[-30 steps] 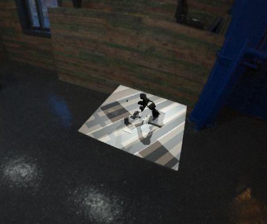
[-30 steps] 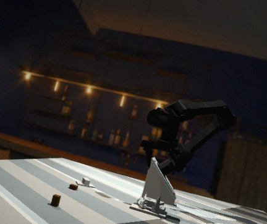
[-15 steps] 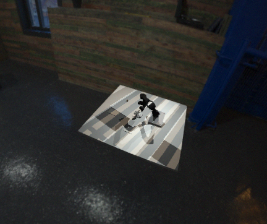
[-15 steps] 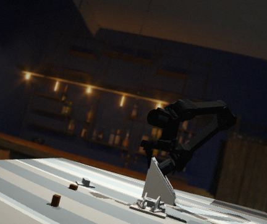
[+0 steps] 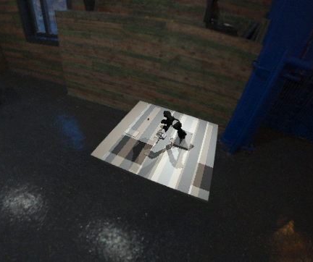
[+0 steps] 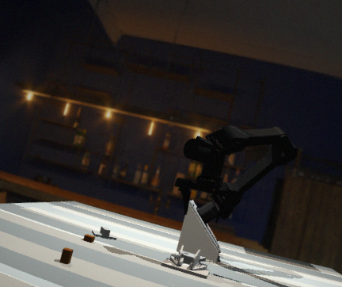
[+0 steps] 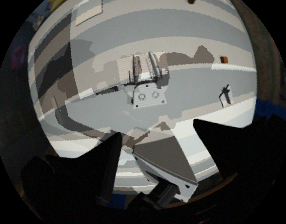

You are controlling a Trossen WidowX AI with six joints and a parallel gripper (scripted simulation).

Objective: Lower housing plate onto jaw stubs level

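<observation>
The pale housing plate (image 7: 149, 96) shows in the wrist view with two ring marks and small holes. It lies at the near end of the jaw mechanism (image 6: 186, 261) (image 5: 160, 136), across the near ends of two slim jaws (image 7: 153, 65). Its contact with the stubs is too small to make out, and I cannot tell whether it is fully level. The jaws' tips point up in the exterior view. My gripper (image 7: 158, 129) is open and empty, with its fingers wide apart. It hangs above and to the arm's side of the mechanism, clear of the plate.
A tall grey wedge-shaped panel (image 6: 197, 235) (image 7: 164, 154) stands between the arm's base and the mechanism. Two small orange-brown blocks (image 6: 66, 255) and a small dark part (image 6: 104, 233) (image 7: 225, 96) lie apart. A thin flat tile (image 7: 89, 13) lies beyond the mechanism. Patchy shadows cross the striped table.
</observation>
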